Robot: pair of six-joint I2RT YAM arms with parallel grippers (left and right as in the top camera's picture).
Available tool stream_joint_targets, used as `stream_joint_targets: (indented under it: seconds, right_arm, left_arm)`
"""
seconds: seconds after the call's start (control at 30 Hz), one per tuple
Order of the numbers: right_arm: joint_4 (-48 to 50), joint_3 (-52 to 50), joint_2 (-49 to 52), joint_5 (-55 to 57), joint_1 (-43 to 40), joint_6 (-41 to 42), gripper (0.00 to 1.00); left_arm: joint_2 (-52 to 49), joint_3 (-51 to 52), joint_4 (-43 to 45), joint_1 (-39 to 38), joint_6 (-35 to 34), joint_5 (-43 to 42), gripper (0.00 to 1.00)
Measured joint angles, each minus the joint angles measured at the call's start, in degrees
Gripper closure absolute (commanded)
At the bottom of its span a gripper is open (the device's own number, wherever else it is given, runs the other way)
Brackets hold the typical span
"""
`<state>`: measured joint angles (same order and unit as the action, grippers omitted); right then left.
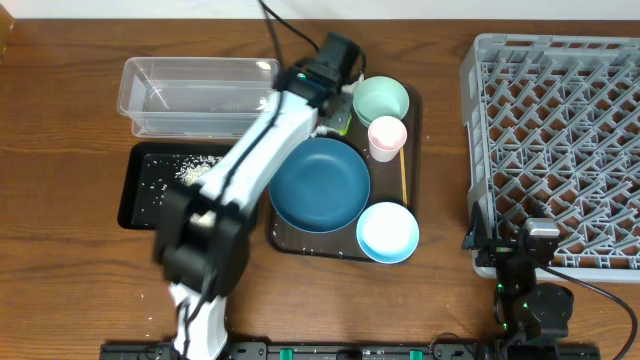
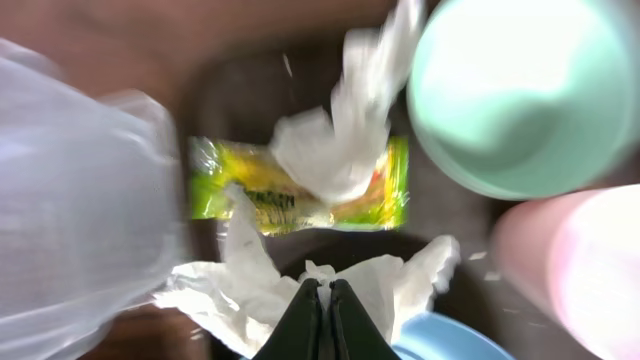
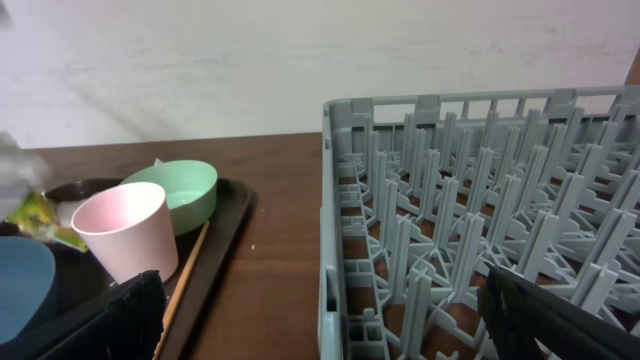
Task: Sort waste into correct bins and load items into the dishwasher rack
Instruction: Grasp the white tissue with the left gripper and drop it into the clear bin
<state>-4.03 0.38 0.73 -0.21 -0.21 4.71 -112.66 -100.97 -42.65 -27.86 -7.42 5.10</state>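
My left gripper (image 2: 322, 288) is shut on crumpled white paper (image 2: 250, 290) at the back left corner of the brown serving tray (image 1: 411, 150). More paper (image 2: 325, 150) lies on a yellow-green wrapper (image 2: 255, 195) just beyond. Seen from overhead, the left gripper (image 1: 336, 110) is beside the mint green bowl (image 1: 381, 100) and pink cup (image 1: 387, 135). The blue plate (image 1: 320, 185), light blue bowl (image 1: 388, 232) and chopstick (image 1: 404, 175) rest on the tray. My right gripper (image 3: 330, 320) stands open at the near left corner of the grey dishwasher rack (image 1: 560, 150).
The clear tub (image 1: 195, 90) stands at the back left, with nothing inside. The black tray (image 1: 135, 195) in front of it holds scattered rice (image 1: 195, 165). My left arm (image 1: 250, 170) stretches across from the table's front edge.
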Motion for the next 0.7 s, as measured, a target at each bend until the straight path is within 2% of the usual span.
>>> stream_joint_targets:
  seconds: [0.2,0.37,0.53,0.57,0.6,0.63,0.7]
  right_arm:
    - [0.0,0.0,0.0,0.0,0.0,0.0,0.01]
    - [0.0,0.0,0.0,0.0,0.0,0.0,0.01]
    - [0.0,0.0,0.0,0.0,0.0,0.0,0.01]
    - [0.0,0.0,0.0,0.0,0.0,0.0,0.01]
    - [0.0,0.0,0.0,0.0,0.0,0.0,0.01]
    - [0.0,0.0,0.0,0.0,0.0,0.0,0.01]
    - [0.0,0.0,0.0,0.0,0.0,0.0,0.01]
  left_arm:
    - [9.6,-0.1,-0.8,0.2,-0.6,1.4,0.94]
    - [10.3,0.0,-0.6,2.6,-3.8,8.0,0.94]
    - [9.8,0.0,1.7,8.2,-5.9,11.6,0.92]
    - [9.6,0.0,2.6,9.3,-6.2,11.9,0.78]
    - [9.2,0.0,3.2,10.8,-6.3,12.2,0.49]
    - [8.8,0.0,3.5,12.0,-7.0,12.5,0.27]
    - [7.8,0.0,3.3,14.2,-8.7,12.3,0.26]
